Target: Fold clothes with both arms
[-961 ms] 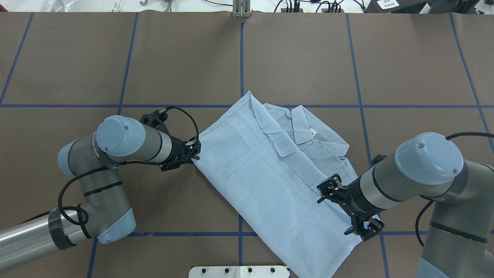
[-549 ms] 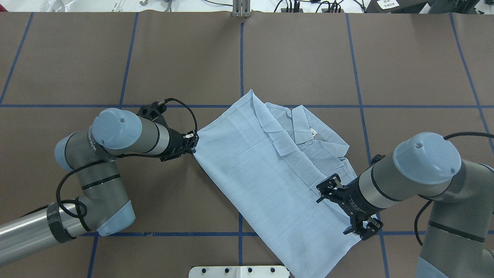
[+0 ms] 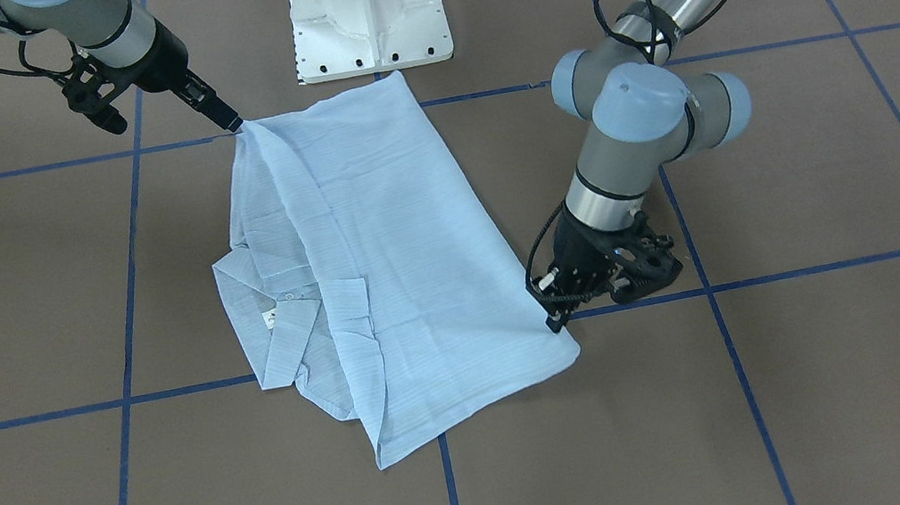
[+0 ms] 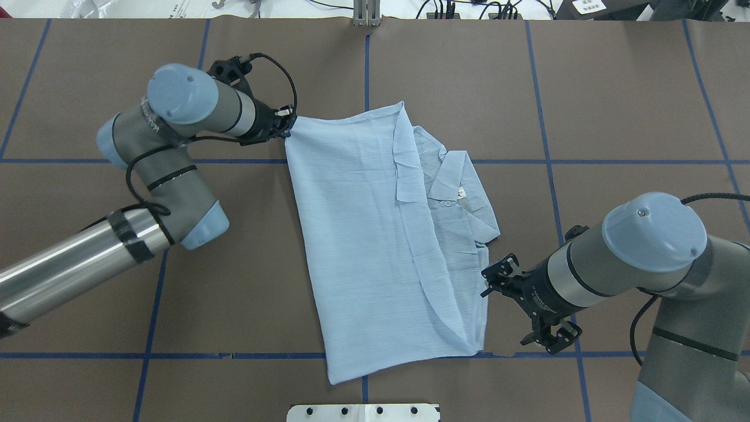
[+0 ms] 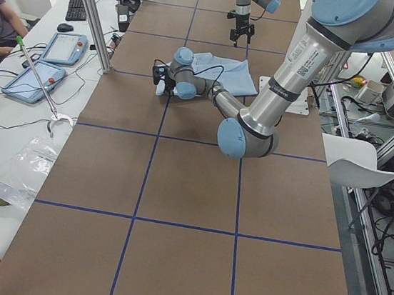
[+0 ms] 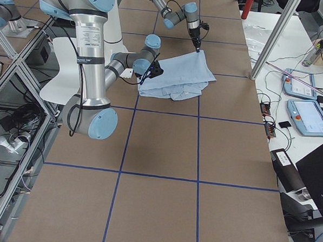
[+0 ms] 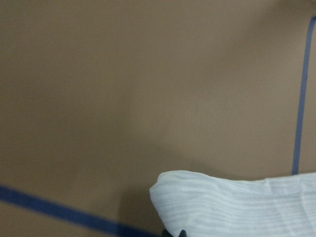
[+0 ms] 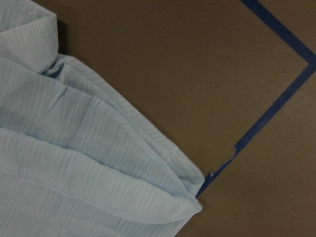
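Jaws on the left arm clamp a shirt (image 4: 363, 234) corner; left arm (image 4: 193, 111) stretched forward, right arm (image 4: 586, 275) angled downward.

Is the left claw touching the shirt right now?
Touching. The overhead view shows the left claw pinching the far corner of the shirt, with the cloth drawn into a point at its tips.

Robotics lab recorded: two robot arms (image 4: 621, 264) are mounted at a white pedestal (image 3: 365, 4); the brown surface (image 4: 457, 88) is taped into a blue grid (image 4: 615, 160); aluminium frame posts (image 5: 92, 16), teach pendants (image 5: 65, 48) and a keyboard (image 5: 78, 5) are seen alongside.
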Robot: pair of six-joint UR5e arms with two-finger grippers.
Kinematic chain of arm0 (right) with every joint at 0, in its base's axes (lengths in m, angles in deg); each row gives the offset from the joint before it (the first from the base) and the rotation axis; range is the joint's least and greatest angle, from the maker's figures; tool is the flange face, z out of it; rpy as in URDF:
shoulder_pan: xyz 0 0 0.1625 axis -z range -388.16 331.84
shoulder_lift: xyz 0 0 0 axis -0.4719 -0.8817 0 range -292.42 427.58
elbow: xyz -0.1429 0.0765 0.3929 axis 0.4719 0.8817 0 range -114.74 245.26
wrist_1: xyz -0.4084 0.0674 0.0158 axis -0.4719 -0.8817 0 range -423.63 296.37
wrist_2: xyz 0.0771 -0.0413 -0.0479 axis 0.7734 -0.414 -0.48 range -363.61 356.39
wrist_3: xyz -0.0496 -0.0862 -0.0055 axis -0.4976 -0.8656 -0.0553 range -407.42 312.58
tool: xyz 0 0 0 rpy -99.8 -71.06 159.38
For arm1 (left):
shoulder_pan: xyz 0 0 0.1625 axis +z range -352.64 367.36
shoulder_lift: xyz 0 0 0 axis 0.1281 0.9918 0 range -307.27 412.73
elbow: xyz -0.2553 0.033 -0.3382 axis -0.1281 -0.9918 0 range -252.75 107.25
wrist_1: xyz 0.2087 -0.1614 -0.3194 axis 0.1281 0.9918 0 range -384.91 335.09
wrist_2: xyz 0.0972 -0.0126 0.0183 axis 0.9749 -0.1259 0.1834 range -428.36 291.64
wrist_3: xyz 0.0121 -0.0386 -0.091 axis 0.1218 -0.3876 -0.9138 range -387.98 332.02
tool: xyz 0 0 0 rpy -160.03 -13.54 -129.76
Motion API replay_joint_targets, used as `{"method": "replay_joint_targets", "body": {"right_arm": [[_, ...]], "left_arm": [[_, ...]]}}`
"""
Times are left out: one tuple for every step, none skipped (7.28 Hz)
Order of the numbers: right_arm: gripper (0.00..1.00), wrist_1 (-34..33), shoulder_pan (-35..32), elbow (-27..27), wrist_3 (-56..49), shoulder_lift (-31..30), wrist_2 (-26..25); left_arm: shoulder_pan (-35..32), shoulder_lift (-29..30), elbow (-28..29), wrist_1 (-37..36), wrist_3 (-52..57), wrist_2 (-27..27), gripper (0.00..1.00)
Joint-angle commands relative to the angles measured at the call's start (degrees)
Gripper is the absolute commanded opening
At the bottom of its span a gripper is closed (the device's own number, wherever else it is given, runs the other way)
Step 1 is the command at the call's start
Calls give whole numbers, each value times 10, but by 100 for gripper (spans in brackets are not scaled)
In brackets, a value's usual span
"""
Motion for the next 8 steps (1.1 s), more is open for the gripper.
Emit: {"method": "replay_joint_targets", "body": {"right_arm": [[100,-2,-22,5,0,29,-2],[100,-4,-35,28,-1,62,-12],[100,-4,-36,58,-13,99,-38],[100,-19,-8,75,-37,125,-101],[100,-46,26,84,-97,154,-148],[100,-94,54,84,-177,175,-179],[100,-122,77,89,-309,189,-186],[100,-122,82,117,-410,206,-190]], "left_arm": [[-40,80,155,72,51,0,0],[-40,81,155,74,67,-1,48],[-44,57,121,84,72,-5,50],[-48,4,54,84,72,-32,50],[-54,-50,-31,80,67,-82,51],[-55,-101,-103,78,64,-91,51],[-59,-136,-143,77,65,-92,51],[-63,-162,-163,77,67,-92,51]]}}
